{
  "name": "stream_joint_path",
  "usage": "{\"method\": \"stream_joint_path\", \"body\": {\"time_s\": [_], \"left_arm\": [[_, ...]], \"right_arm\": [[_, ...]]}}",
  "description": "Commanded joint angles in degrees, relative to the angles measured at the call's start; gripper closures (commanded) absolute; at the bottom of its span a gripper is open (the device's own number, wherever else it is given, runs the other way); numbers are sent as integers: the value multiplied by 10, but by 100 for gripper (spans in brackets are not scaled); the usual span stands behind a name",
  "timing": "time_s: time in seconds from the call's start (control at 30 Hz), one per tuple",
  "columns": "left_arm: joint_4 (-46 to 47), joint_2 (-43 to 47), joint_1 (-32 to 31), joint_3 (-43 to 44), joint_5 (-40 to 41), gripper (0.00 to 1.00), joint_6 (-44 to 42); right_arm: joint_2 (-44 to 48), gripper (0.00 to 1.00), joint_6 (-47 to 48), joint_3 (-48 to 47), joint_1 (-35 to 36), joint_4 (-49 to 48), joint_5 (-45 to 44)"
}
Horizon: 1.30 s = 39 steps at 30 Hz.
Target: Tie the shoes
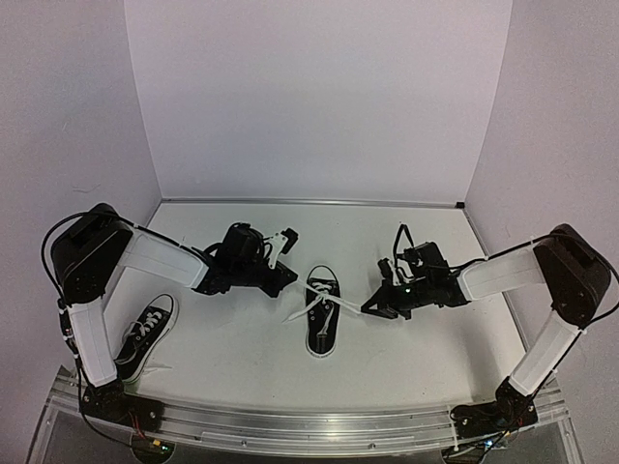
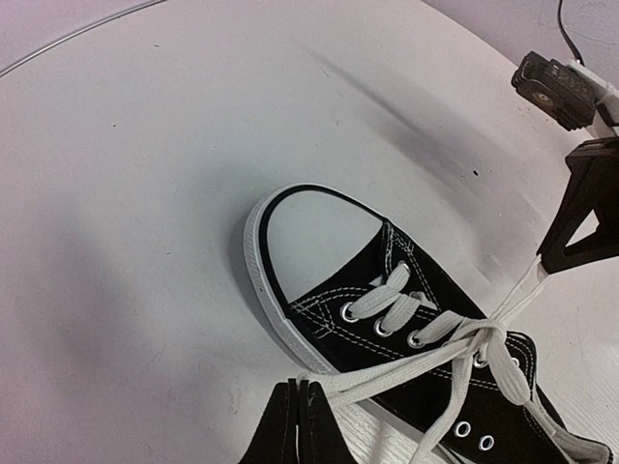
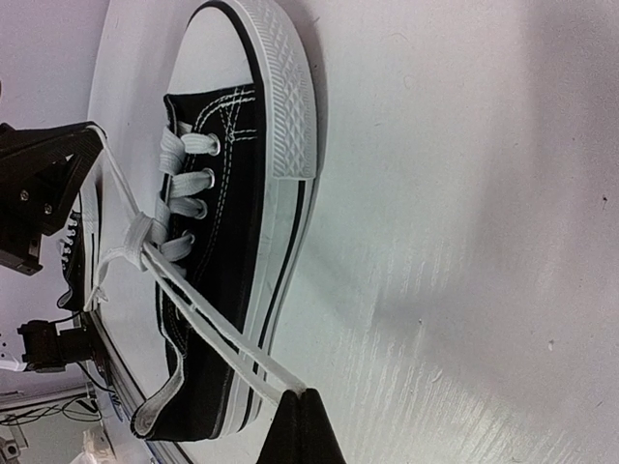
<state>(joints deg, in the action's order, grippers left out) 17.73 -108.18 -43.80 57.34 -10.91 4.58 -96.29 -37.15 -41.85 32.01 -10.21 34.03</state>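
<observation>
We see a white table (image 2: 145, 242) beneath the left fingers (image 2: 285, 435), plain pale walls (image 1: 319, 97) rising beyond them, softly lit.

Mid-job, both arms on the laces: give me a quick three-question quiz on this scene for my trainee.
1. True or false: the left claw and the right claw are both shut on white laces of the middle shoe.
2. Where is the other shoe? A) on the table near the left arm's base B) stacked on the middle shoe C) held in the air by a claw
3. Short answer: does the middle shoe have a finished bow?
Key: 1 true; 2 A; 3 yes, the laces are knotted in a bow above the eyelets, with a loop pulled out to each side.
</observation>
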Motion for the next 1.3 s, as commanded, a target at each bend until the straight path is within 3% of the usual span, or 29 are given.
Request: {"method": "stream_joint_path", "body": {"time_s": [0.0,0.17,0.27,0.33,0.47,0.7,0.9,1.27], "left_arm": [[-9,6,11,25,-32,91,-12],[13,64,11,-7,-35,63,-8],[20,111,11,-41,-9,54,-10],[18,135,11,-57,-5,50,-15],[-4,147,8,-67,-44,51,-28],[-53,115,-43,-53,-87,64,-85],[-82,68,-75,-5,-82,71,-99],[-99,0,-85,54,-70,71,-89]], "right_arm": [[9,100,23,-10,-1,9,35],[-2,100,40,-39,21,11,77],[-9,100,46,-47,28,19,82],[-12,93,51,-47,29,26,82],[-6,79,79,-51,29,65,72],[52,52,120,-86,3,134,28],[6,56,161,-161,0,186,-6],[-62,59,188,-202,1,193,19]]}}
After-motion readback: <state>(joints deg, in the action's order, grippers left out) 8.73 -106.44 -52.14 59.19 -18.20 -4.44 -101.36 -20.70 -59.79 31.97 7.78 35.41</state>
